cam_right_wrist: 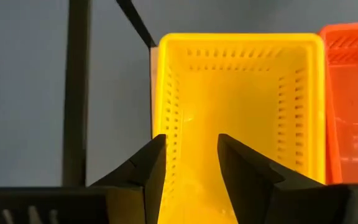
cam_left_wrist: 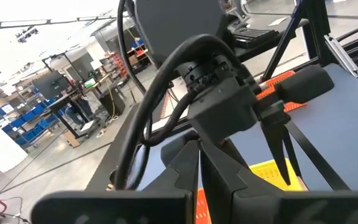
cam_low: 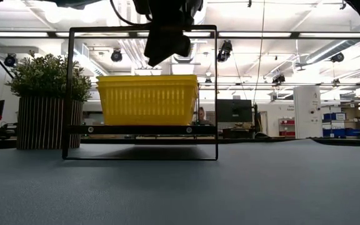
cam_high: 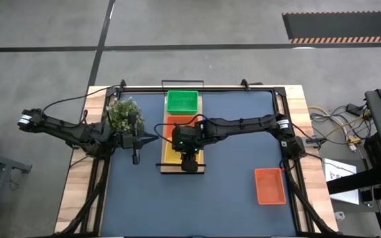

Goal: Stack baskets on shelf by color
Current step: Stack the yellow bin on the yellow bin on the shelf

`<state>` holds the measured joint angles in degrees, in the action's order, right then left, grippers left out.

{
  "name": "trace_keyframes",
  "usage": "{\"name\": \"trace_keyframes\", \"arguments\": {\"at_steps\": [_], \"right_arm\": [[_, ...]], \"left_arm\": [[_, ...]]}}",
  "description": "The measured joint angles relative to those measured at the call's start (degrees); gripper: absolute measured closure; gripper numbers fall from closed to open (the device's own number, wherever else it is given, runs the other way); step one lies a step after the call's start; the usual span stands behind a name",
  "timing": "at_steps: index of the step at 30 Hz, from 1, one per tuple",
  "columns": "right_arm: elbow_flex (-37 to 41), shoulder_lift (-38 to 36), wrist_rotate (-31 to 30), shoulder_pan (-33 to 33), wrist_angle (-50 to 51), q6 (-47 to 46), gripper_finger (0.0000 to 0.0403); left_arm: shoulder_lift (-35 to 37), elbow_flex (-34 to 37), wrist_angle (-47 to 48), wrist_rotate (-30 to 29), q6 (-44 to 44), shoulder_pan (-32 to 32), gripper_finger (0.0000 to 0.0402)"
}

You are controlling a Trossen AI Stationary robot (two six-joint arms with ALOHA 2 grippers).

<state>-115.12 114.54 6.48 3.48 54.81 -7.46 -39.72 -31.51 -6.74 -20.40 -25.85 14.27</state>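
On the shelf's (cam_high: pixel 181 168) near end, the right gripper (cam_right_wrist: pixel 191 163), fingers apart, hangs over an empty yellow mesh basket (cam_right_wrist: pixel 238 112).

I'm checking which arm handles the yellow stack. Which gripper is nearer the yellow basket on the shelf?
Right. The right gripper hangs directly over the yellow basket, fingers open above its near wall. The left gripper sits off the shelf, beside the plant.

The right claw (cam_right_wrist: pixel 191 165) hangs over the yellow basket (cam_right_wrist: pixel 238 106), fingers apart. A red-orange basket (cam_right_wrist: pixel 353 106) crowds one side; bare table (cam_right_wrist: pixel 30 93) lies beside the other.
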Motion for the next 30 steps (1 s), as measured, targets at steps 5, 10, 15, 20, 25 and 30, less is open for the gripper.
{"name": "trace_keyframes", "arguments": {"at_steps": [5,10,15,20,25,30], "right_arm": [[-0.74,-0.46,-0.02,-0.44,2.11,-0.02,0.0268],[-1.74,-4.11,-4.56,-0.08,5.52,1.07,0.0281],[-1.69,-9.76,-13.24,1.79,11.84,-4.62,0.0303],[0.55,-13.93,-15.8,5.19,17.75,-15.36,0.0329],[7.08,-16.25,-19.04,9.28,18.3,-22.18,0.0358],[17.64,-17.32,-21.48,9.83,12.95,-20.82,0.0391]], "left_arm": [[0.0,0.0,0.01,0.0,0.0,0.01,0.04],[0.0,0.0,0.14,0.0,-0.01,0.01,0.04],[0.0,0.0,0.17,0.0,0.0,0.02,0.04],[-0.01,0.0,0.21,0.0,0.0,-0.01,0.04],[-0.96,0.06,3.0,-0.55,4.15,-0.01,0.04],[-3.16,-0.56,11.44,-3.79,8.89,-0.03,0.0401]]}}
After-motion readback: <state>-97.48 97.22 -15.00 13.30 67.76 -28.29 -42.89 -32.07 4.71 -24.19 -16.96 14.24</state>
